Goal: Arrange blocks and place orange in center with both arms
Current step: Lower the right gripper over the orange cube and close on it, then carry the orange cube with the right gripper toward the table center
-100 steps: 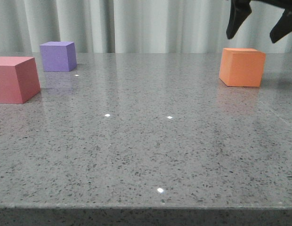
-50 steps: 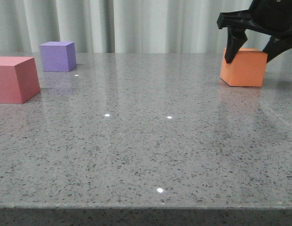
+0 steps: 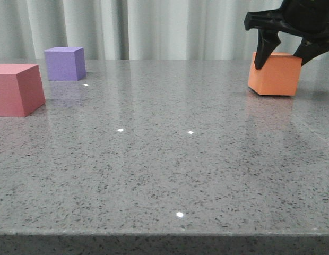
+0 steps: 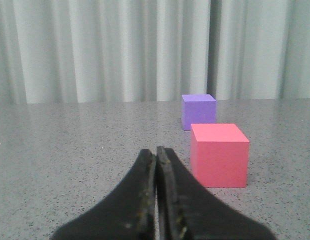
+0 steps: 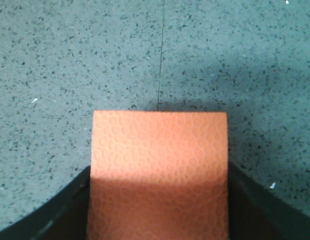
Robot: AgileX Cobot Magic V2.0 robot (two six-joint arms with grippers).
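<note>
— Orange cube (image 3: 275, 74): where was it?
— Far right of the desk (image 3: 170, 159), squeezed in the right hand (image 3: 284, 57).
— And the left hand (image 4: 156, 200)?
— Clenched empty, near the red cube (image 4: 218, 155) and purple cube (image 4: 198, 111).

2 cubes sit far left — the back cube (image 3: 65, 63) behind the front cube (image 3: 18, 89) — 1 right cube (image 3: 275, 74) far right.

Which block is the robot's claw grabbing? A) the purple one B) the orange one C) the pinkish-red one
B: the right gripper has a finger on each side of the orange block, while the purple block and pinkish-red block sit untouched far to the left.
</note>
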